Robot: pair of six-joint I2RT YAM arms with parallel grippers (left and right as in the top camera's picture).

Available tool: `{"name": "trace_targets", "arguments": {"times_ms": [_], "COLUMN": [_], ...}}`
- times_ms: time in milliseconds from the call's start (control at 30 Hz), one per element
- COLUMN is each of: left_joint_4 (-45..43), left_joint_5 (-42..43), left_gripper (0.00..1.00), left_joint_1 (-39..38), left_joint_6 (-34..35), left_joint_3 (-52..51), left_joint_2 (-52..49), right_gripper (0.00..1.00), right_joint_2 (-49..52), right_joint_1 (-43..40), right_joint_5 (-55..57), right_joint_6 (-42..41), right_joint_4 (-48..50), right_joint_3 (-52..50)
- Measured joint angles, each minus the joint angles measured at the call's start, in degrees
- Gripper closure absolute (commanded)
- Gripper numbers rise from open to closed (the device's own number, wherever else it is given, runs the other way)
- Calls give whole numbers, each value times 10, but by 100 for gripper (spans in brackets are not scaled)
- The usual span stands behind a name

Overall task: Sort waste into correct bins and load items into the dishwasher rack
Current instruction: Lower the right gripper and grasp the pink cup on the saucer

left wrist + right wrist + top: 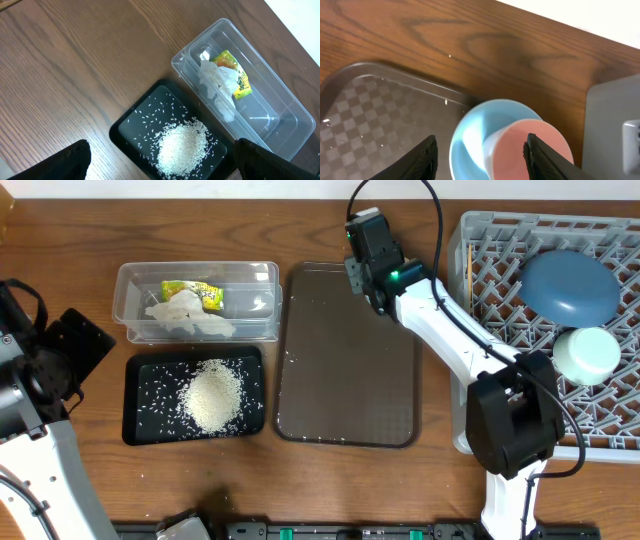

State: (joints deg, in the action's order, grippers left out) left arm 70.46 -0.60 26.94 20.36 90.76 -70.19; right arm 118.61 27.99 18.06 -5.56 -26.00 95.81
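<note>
Rice (212, 398) sat sorted in the black tray (140, 370) on the tabletop's left side, left hand (160, 150) spread wide beside it. Near the far edge, right hand (480, 144) stood part-spread over the light blue bowl (467, 132) with the pink cup (535, 142) in it, probably to grasp it.

**Bowl and cup between your right pincer's fingers**

Your right pincer (481, 157) stands with its fingers apart, over a light blue bowl (470, 127). A pink cup (522, 137) sits in the bowl, toward the right finger. The left finger (422, 162) shows a gap to the bowl's rim. The right finger overlaps the cup's edge, but contact cannot be told. Left of the pincer lies the brown tray (375, 107), flecked with rice grains (326, 121). To the right is the grey rack (610, 120), and wooden table (470, 45) lies ahead.
</note>
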Motion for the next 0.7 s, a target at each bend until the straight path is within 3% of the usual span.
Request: {"name": "trace_targets", "arguments": {"times_ms": [267, 533, 700], "left_joint_4": [0, 0, 0], "left_joint_5": [0, 0, 0], "left_gripper": [7, 7, 7], "left_joint_1": [0, 0, 0], "left_joint_6": [0, 0, 0], "left_joint_3": [0, 0, 0], "left_joint_2": [0, 0, 0], "right_gripper": [48, 64, 64], "right_joint_2": [2, 18, 19], "right_joint_1": [-9, -16, -17], "right_joint_5": [2, -4, -12], "right_joint_6": [0, 4, 2], "right_joint_4": [-41, -61, -75], "right_joint_3": [0, 0, 0]}}
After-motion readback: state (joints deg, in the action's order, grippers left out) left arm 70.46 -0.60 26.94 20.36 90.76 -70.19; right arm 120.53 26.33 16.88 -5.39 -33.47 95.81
